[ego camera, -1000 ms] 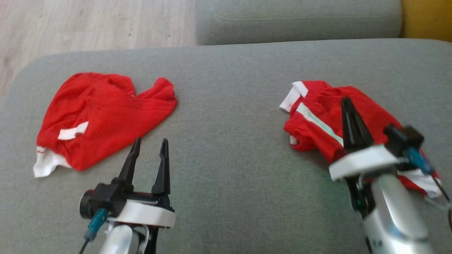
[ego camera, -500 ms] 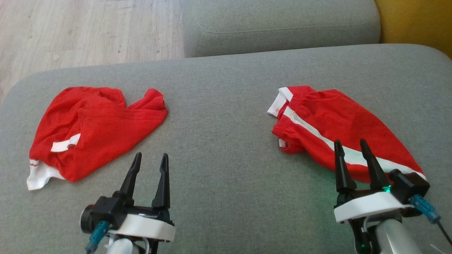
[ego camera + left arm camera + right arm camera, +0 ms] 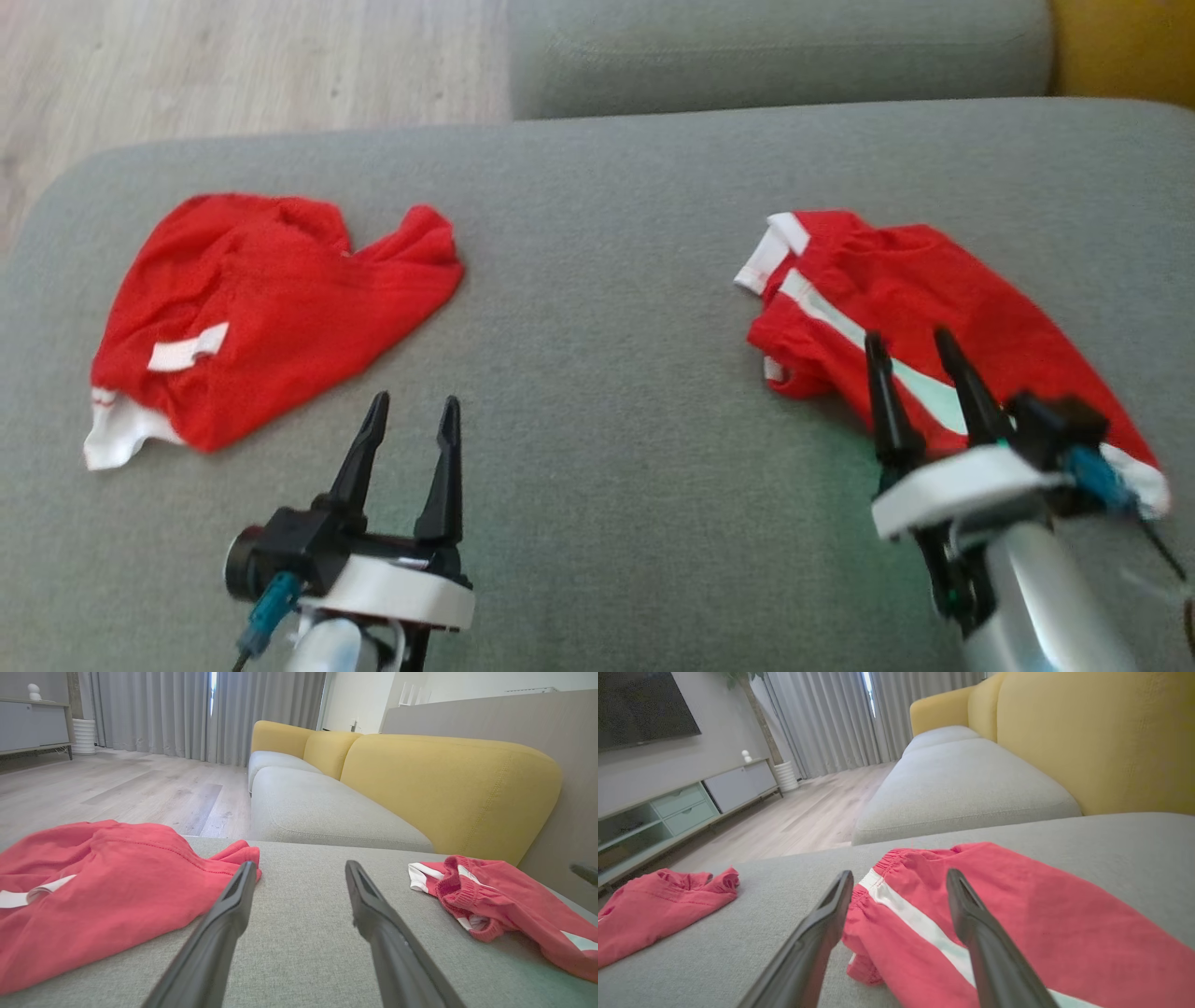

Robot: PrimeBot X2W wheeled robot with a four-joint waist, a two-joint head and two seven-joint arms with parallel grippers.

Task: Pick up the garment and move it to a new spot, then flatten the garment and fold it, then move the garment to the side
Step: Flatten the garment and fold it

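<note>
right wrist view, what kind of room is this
Most likely a home living room: a sofa with yellow backs and grey seats, a dark TV on the wall above a low cabinet, and long curtains over a wood floor.

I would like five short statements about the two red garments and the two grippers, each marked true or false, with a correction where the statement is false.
1. The red shorts carry a white stripe. True.
2. The right gripper is shut on the red shorts. False: its jaws stand open and hold nothing.
3. The left gripper is open and holds nothing. True.
4. The red jersey is folded into a neat square. False: it lies crumpled on the grey cushion.
5. The two garments touch each other. False: they lie apart, with bare grey cushion between them.
</note>
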